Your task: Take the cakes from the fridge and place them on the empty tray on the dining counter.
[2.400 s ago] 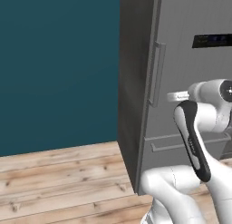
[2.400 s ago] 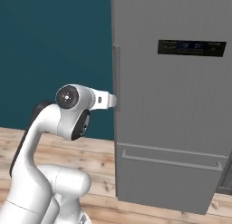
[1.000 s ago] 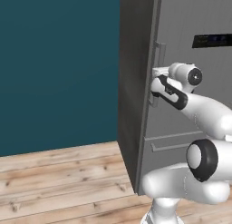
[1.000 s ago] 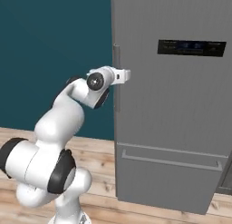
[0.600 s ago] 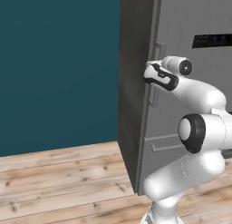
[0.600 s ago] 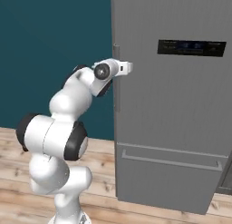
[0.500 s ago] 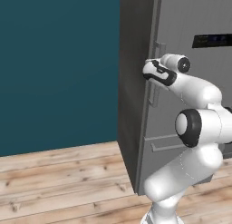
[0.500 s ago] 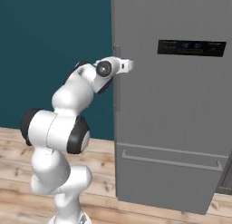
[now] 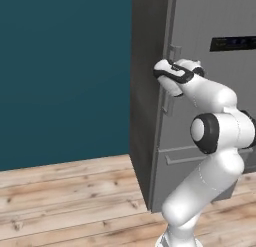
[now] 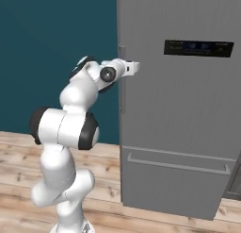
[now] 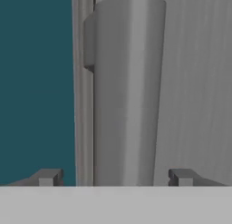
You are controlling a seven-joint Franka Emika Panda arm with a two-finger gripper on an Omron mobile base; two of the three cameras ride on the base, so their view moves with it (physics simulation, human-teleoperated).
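Teal wall, plank floor, and the tall matte grey fridge (image 10: 179, 123) shut at its left door edge. The two-finger gripper (image 11: 115, 177) faces the long vertical grey bar handle (image 11: 124, 91), jaws spread wide either side, gripping nothing, presumably lined up to clamp and pull.

Light was flat and even, a soft render with no hard source showing. The fridge (image 10: 179, 114) front read pale grey while its side panel in the left base view sat much darker, in shade. No glare on the fridge, barely a cast shadow on the floor (image 9: 65, 191) beside it. Base views looked slightly soft, edges straight, no bending. Up close in the hand view, the handle (image 11: 127, 91) carried a gentle vertical gradient, blurry and low on detail.
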